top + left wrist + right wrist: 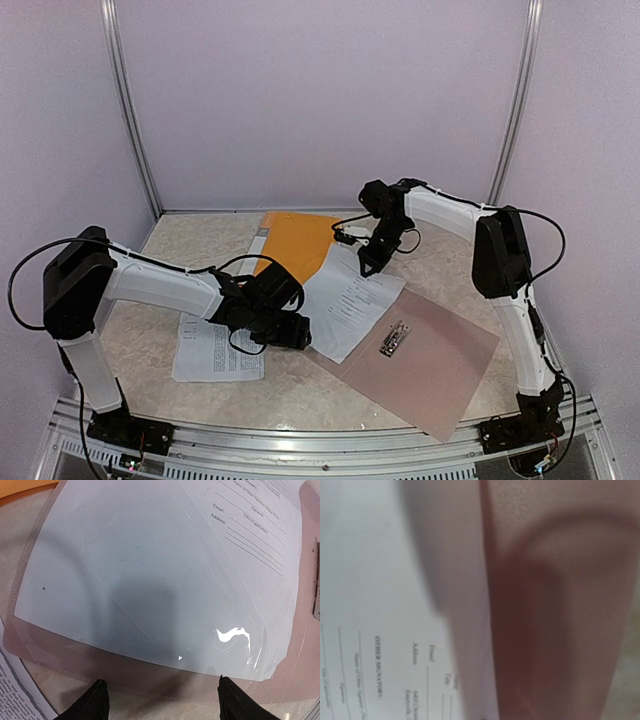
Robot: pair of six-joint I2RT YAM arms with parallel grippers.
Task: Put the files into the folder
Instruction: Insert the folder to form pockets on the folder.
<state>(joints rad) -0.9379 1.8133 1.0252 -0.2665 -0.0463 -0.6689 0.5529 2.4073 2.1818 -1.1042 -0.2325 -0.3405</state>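
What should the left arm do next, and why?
Probably lower the left gripper and close on the near edge of the white printed paper sheet. Its jaws are open just short of that edge, and the sheet lies on the taupe folder cover, beside the metal clip.

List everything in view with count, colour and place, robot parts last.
centre sheet: one, white with black print, mid-table, on the taupe cover
left sheet: one, white with black print, near left
clear sleeve: one, transparent, over the centre sheet
orange cover: one, orange, back centre
taupe cover: one, taupe, near right
metal clip: one, silver, on the taupe cover
table: one, beige marbled
left claw: one, black, open, over the sleeve's edge
right claw: one, black, at the centre sheet's far edge, opening unclear
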